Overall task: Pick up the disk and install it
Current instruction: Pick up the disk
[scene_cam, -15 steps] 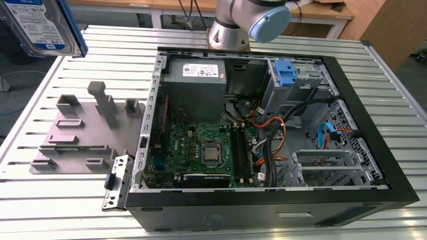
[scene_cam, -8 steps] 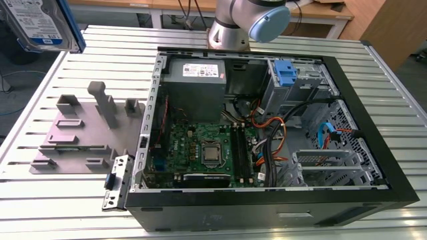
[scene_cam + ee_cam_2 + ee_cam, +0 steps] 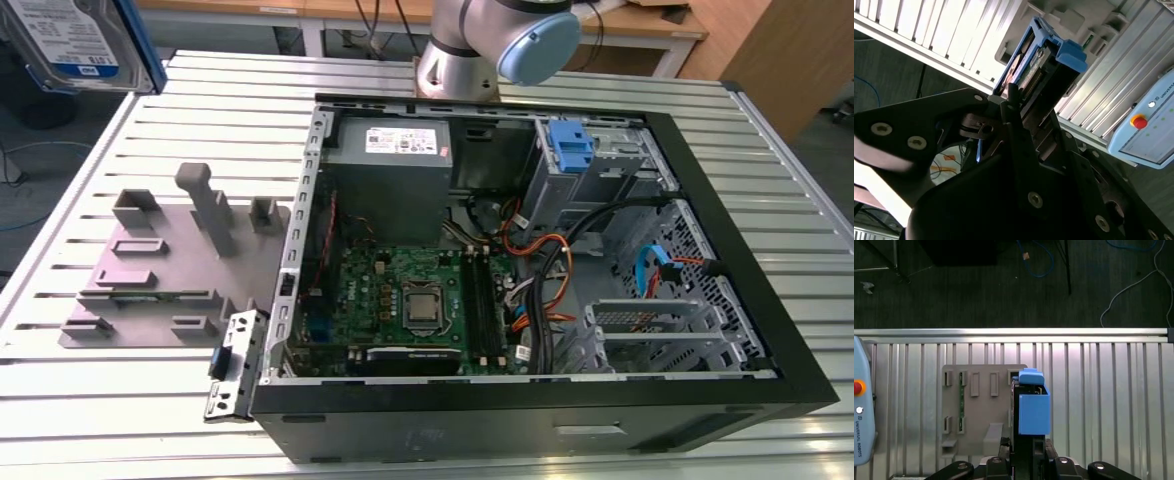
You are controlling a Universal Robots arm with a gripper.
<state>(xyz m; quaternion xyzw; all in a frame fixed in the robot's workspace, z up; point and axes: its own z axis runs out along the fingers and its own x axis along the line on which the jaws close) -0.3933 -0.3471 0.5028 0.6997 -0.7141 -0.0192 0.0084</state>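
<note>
In the exterior view the disk (image 3: 74, 40) hangs in the air well apart from the open computer case (image 3: 534, 425), off to the exterior view's left, its white-and-blue label showing. The claw (image 3: 1029, 447) is clamped narrow on the disk's end, a finger on each flat side; in both wrist views the blue carrier (image 3: 1071, 52) juts out past the fingertips. A grey fixture plate (image 3: 160, 270) lies on the slatted aluminium table (image 3: 107, 400) just beside the case's left wall. Inside the case sit the green motherboard (image 3: 400, 300), the grey power supply (image 3: 394, 145) and, further right, a bare blue bracket (image 3: 571, 150) in the drive cage. The arm's base (image 3: 461, 50) stands behind the case.
</note>
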